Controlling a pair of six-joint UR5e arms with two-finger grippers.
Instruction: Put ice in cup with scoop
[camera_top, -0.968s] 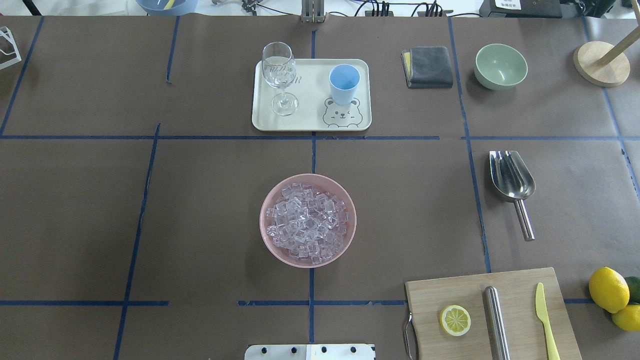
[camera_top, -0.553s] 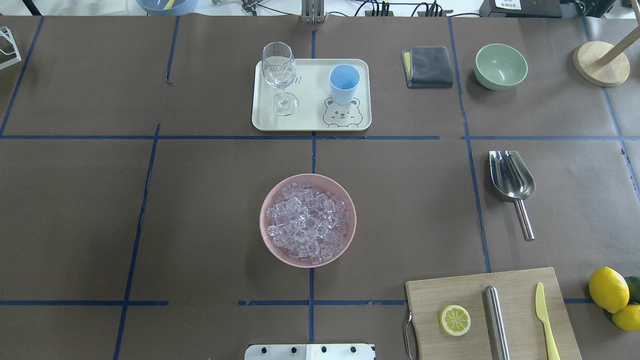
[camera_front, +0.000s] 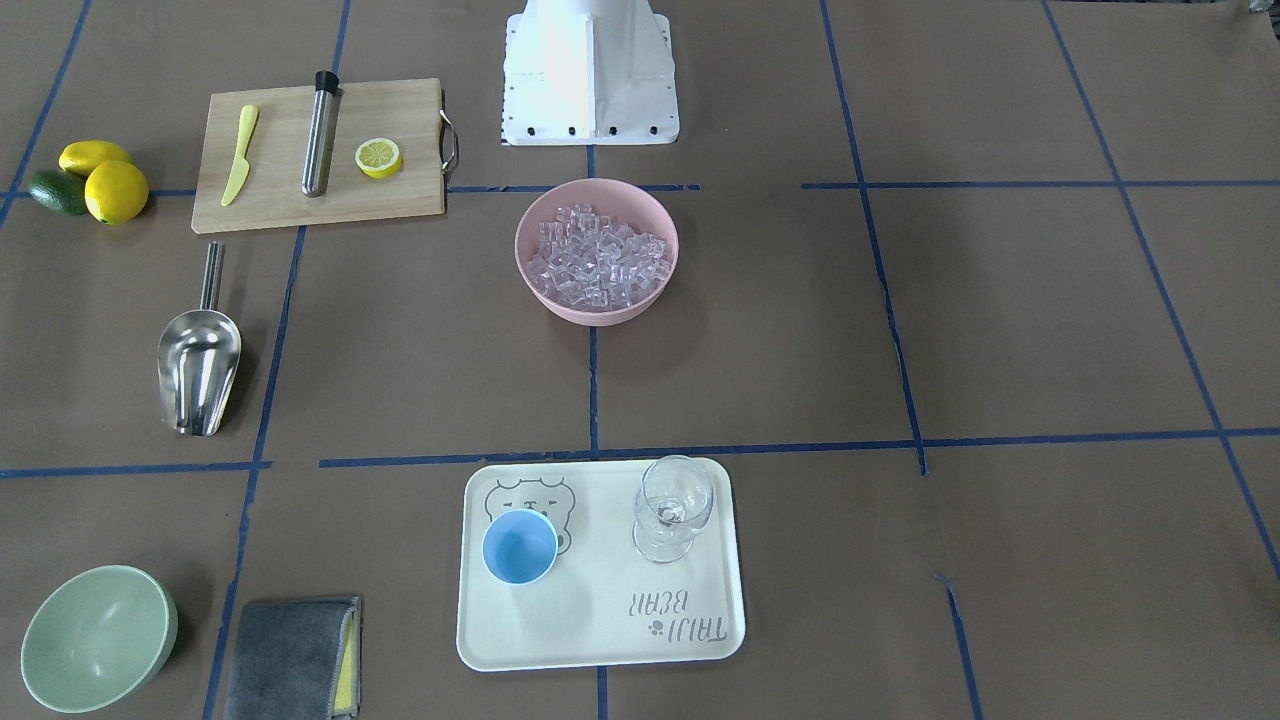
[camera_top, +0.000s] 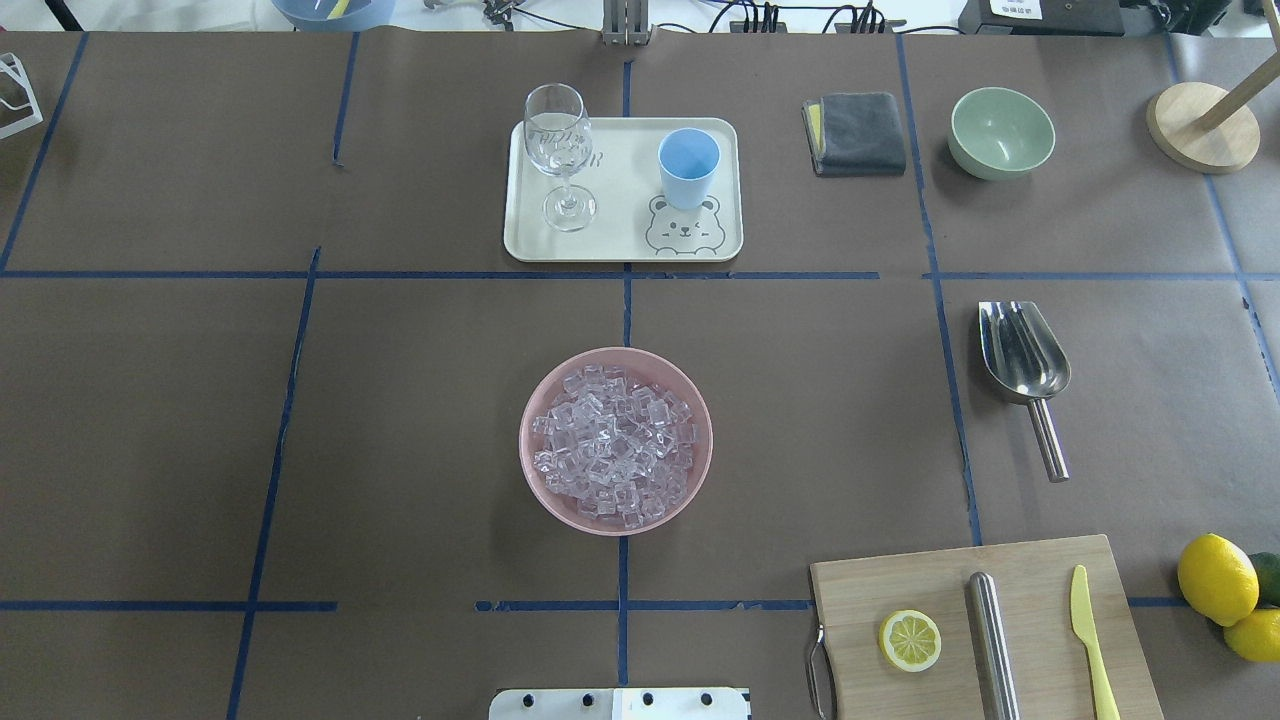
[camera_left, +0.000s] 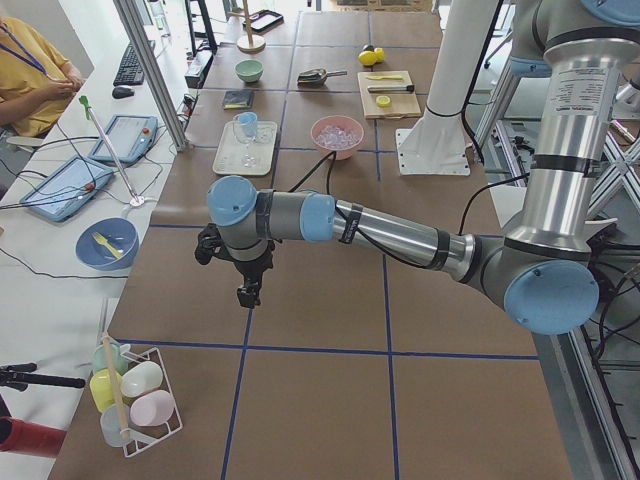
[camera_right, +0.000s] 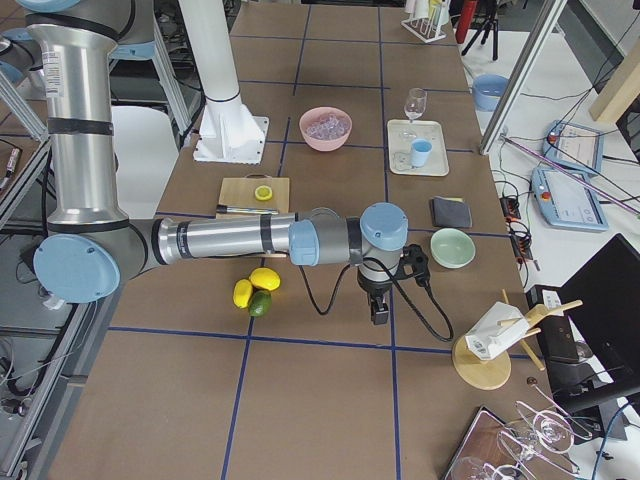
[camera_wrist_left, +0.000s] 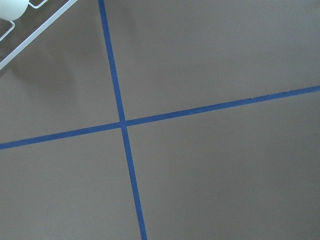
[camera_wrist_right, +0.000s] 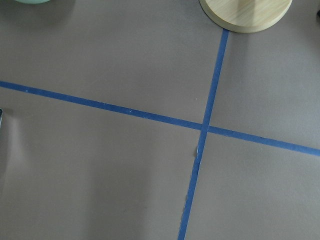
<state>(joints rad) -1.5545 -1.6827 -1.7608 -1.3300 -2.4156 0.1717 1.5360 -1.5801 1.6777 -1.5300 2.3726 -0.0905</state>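
Pink bowl (camera_top: 523, 440) mid-table, heaped with ice (camera_top: 615, 443). Cup (camera_top: 688, 165) upright on cream tray (camera_top: 620, 240) beside a wine glass (camera_top: 558, 140); only its blue inside shows. Scoop (camera_top: 1022, 352) lies flat on the table on the robot's right, well apart from the bowl. Left gripper (camera_left: 246, 295) and right gripper (camera_right: 381, 312) hang over the table's ends; how far open, cannot tell.

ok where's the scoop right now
Overhead, the scoop lies flat on the robot's right, between the green bowl beyond it and the cutting board nearer the robot.
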